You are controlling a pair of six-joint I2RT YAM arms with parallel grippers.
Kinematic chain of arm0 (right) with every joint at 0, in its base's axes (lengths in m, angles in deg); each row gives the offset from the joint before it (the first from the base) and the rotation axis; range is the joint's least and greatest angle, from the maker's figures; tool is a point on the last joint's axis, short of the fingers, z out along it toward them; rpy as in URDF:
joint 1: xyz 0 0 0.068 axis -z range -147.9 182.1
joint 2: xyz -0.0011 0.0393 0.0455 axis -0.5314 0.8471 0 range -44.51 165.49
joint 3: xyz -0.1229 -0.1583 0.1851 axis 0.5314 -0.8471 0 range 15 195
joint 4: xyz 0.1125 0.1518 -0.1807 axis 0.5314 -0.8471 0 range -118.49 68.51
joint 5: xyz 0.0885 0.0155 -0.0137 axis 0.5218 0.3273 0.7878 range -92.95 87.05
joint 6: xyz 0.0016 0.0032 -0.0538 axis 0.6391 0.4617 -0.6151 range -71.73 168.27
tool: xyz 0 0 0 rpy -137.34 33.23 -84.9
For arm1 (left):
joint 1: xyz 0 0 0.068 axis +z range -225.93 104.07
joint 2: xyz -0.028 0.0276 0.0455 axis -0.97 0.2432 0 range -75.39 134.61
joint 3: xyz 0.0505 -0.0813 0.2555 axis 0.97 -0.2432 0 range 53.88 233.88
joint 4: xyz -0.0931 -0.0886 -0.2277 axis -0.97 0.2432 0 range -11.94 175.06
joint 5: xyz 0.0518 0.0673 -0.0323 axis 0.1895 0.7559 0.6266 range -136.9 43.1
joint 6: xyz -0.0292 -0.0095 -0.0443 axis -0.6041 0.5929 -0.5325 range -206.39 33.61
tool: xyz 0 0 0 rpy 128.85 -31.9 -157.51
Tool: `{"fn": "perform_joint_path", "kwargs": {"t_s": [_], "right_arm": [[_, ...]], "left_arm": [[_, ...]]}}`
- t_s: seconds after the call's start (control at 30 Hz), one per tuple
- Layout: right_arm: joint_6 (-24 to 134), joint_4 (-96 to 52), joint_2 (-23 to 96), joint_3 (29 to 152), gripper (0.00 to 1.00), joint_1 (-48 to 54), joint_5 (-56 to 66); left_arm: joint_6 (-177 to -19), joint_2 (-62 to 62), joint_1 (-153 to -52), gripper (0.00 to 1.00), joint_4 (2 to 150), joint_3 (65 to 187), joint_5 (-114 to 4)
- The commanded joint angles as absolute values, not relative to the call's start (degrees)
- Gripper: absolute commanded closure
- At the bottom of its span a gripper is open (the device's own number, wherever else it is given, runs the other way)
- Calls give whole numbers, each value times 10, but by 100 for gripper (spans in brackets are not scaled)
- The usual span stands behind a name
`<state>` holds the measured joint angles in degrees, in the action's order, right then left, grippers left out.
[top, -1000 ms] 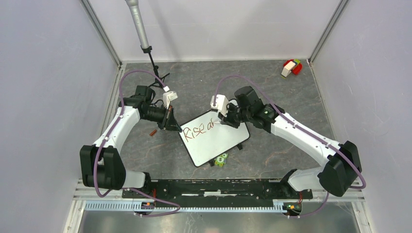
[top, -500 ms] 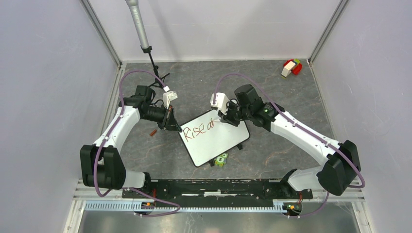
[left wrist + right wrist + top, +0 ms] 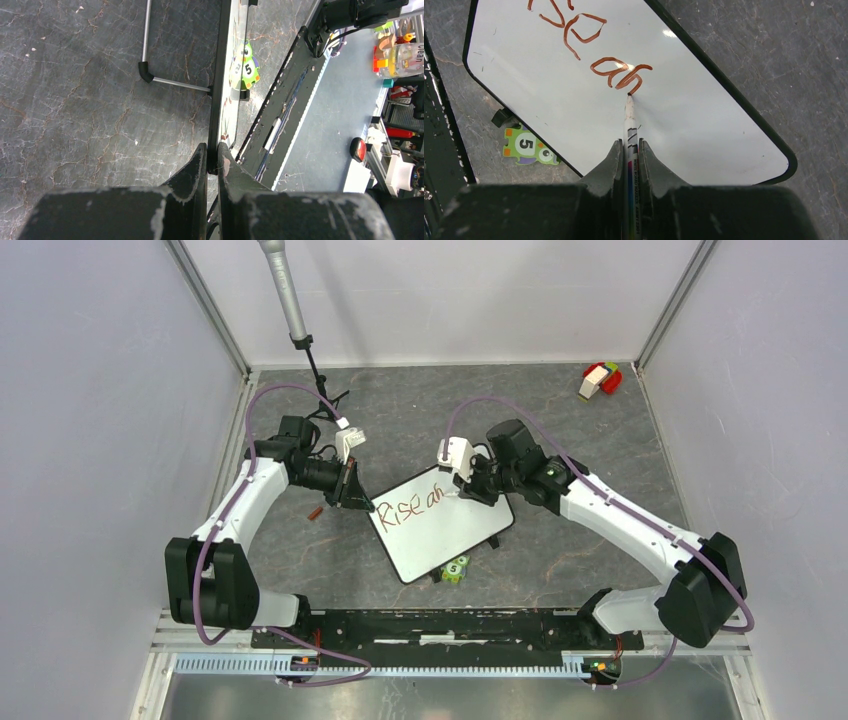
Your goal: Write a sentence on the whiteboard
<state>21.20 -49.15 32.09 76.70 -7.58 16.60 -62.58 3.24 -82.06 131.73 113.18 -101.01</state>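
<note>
A white whiteboard [image 3: 445, 530] with a black frame lies tilted on the grey table, with "Rise an" in orange-red ink. In the right wrist view the board [image 3: 704, 120] fills the upper part. My right gripper [image 3: 629, 145] is shut on a white whiteboard marker [image 3: 629, 125], whose tip touches the board at the end of the last letter. In the top view the right gripper [image 3: 466, 487] is over the board's upper right part. My left gripper [image 3: 358, 500] is shut on the board's left edge [image 3: 218, 100]; its jaws [image 3: 212, 155] clamp the black frame.
A green puzzle piece with a "5" [image 3: 455, 568] lies at the board's near edge and shows in the right wrist view [image 3: 526, 146]. A small red-brown cap [image 3: 314, 511] lies left of the board. A red, white and green block [image 3: 599, 379] sits at the back right. A microphone stand [image 3: 300, 330] is at the back left.
The last stroke has grown: "at"-like marks now read "an". My right gripper has shifted slightly right and toward me with the marker. The left arm has not moved.
</note>
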Motion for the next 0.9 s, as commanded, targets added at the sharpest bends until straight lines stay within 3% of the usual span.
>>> {"fn": "perform_joint_path", "kwargs": {"t_s": [0.0, 0.87], "right_arm": [[214, -488, 312, 758, 100, -73, 171], [212, -505, 306, 807, 100, -67, 191]], "left_arm": [[-621, 37, -825, 98, 1317, 1146, -1003], [-623, 31, -826, 98, 1317, 1143, -1003]]}}
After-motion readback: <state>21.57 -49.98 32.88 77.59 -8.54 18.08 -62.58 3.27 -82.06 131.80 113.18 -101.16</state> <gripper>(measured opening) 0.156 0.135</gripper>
